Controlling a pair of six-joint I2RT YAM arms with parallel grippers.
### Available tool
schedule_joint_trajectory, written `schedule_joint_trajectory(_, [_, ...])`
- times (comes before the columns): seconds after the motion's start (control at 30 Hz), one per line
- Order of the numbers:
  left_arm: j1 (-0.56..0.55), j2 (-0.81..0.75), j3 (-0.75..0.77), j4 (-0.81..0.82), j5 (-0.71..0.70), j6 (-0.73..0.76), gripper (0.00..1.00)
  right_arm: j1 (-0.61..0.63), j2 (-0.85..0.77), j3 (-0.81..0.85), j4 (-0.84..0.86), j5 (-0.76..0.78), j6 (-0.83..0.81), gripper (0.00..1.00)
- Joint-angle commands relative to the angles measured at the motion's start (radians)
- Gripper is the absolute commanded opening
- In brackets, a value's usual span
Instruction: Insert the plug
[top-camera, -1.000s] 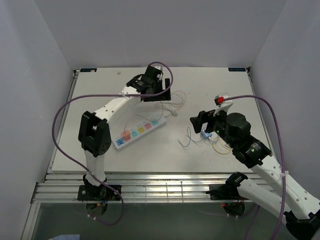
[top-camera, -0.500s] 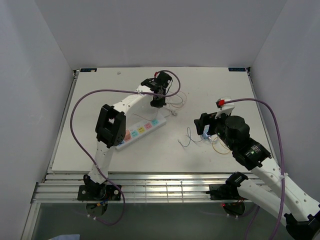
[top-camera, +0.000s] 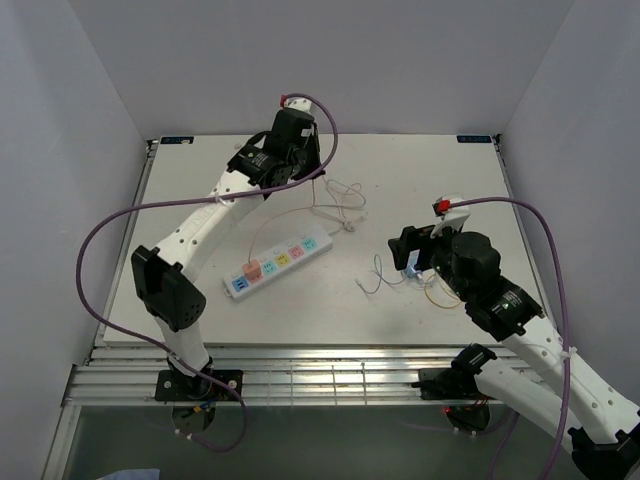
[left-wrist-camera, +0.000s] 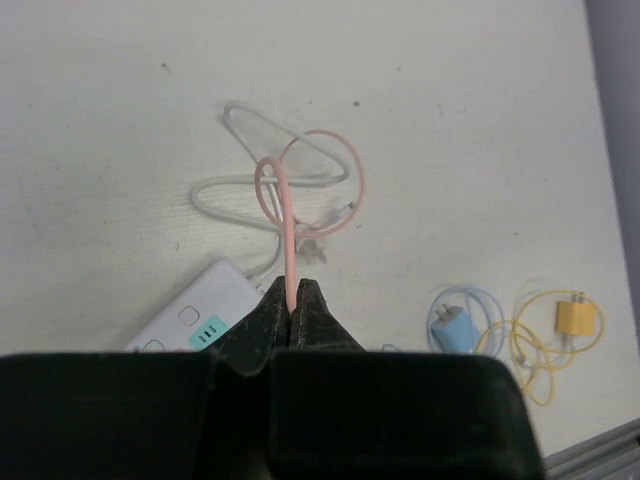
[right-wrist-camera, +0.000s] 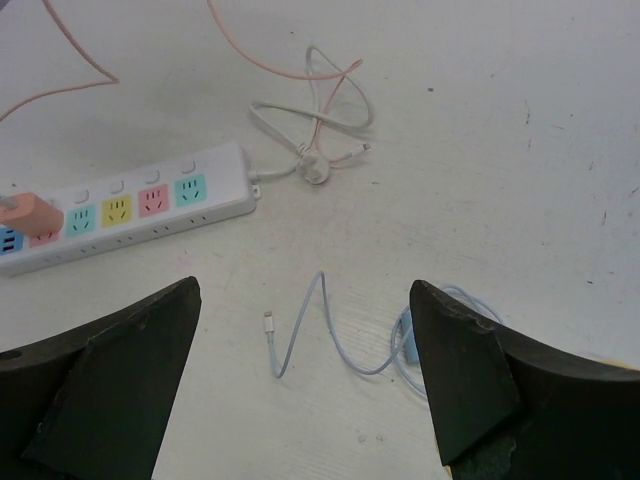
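Looking at the orange plug (right-wrist-camera: 30, 215), we see a small blocky thing seated in the white power strip (top-camera: 300, 250), about one socket in from the strip's near-left end in the top view. The sockets beside it show coloured faces: cyan, yellow, pink, teal. The strip's long axis runs diagonally, near-left to far-right, and the plug stands up off its face. The left gripper (left-wrist-camera: 290, 300) is pinched tight on a pink cable (left-wrist-camera: 289, 230), above the coiled white cord (right-wrist-camera: 316, 172). The right gripper (right-wrist-camera: 300, 290) is spread wide over a light blue cable (right-wrist-camera: 303, 318). A blue plug (left-wrist-camera: 450, 325) and a yellow plug (left-wrist-camera: 577, 318) lie near each other on the table (top-camera: 420, 180).
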Motion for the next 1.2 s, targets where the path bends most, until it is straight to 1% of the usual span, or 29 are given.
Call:
schedule_joint_trajectory(0.0, [-0.005, -0.1, -0.028, 0.07, -0.012, -0.002, 0.0, -0.005, -0.026, -0.005, 0.031, -0.01, -0.006, 0.9])
schedule_joint_trajectory(0.07, [-0.005, -0.133, -0.049, 0.093, -0.034, -0.002, 0.0, -0.005, -0.035, -0.009, 0.041, -0.016, -0.011, 0.9])
schedule_joint_trajectory(0.23, [-0.005, -0.245, -0.122, 0.169, -0.138, -0.001, 0.0, -0.005, -0.049, -0.014, 0.062, -0.018, -0.026, 0.9])
schedule_joint_trajectory(0.3, [-0.005, -0.297, -0.151, 0.205, -0.155, -0.002, 0.0, -0.007, -0.047, -0.015, 0.067, -0.019, -0.031, 0.9])
schedule_joint_trajectory(0.37, [-0.005, -0.317, -0.154, 0.218, -0.198, -0.007, 0.0, -0.005, -0.046, -0.015, 0.068, -0.018, -0.037, 0.9])
schedule_joint_trajectory(0.43, [-0.005, -0.325, -0.133, 0.215, -0.239, -0.002, 0.0, -0.005, -0.043, -0.017, 0.073, -0.019, -0.037, 0.9])
schedule_joint_trajectory(0.47, [-0.005, -0.325, -0.123, 0.209, -0.3, -0.004, 0.0, -0.007, -0.043, -0.017, 0.076, -0.021, -0.041, 0.9])
schedule_joint_trajectory(0.57, [-0.005, -0.321, -0.086, 0.201, -0.385, 0.001, 0.0, -0.005, -0.041, -0.015, 0.084, -0.029, -0.047, 0.9])
schedule_joint_trajectory(0.7, [-0.003, -0.317, -0.048, 0.225, -0.468, 0.018, 0.0, -0.005, -0.035, -0.017, 0.102, -0.042, -0.055, 0.9])
schedule_joint_trajectory(0.83, [-0.002, -0.318, -0.033, 0.255, -0.52, 0.026, 0.0, -0.005, -0.023, -0.019, 0.137, -0.047, -0.083, 0.9])
schedule_joint_trajectory(0.97, [-0.002, -0.331, 0.005, 0.288, -0.592, 0.053, 0.0, -0.005, 0.057, -0.002, 0.169, -0.075, -0.109, 0.9])
schedule_joint_trajectory(1.0, [-0.002, -0.34, 0.018, 0.305, -0.594, 0.081, 0.0, -0.005, 0.078, 0.0, 0.189, -0.097, -0.121, 0.9])
schedule_joint_trajectory(1.03, [-0.002, -0.344, 0.026, 0.319, -0.601, 0.085, 0.0, -0.005, 0.086, -0.005, 0.23, -0.122, -0.136, 0.9])
schedule_joint_trajectory(1.17, [-0.002, -0.361, 0.049, 0.337, -0.577, 0.119, 0.0, -0.005, 0.143, 0.008, 0.31, -0.174, -0.185, 0.9])
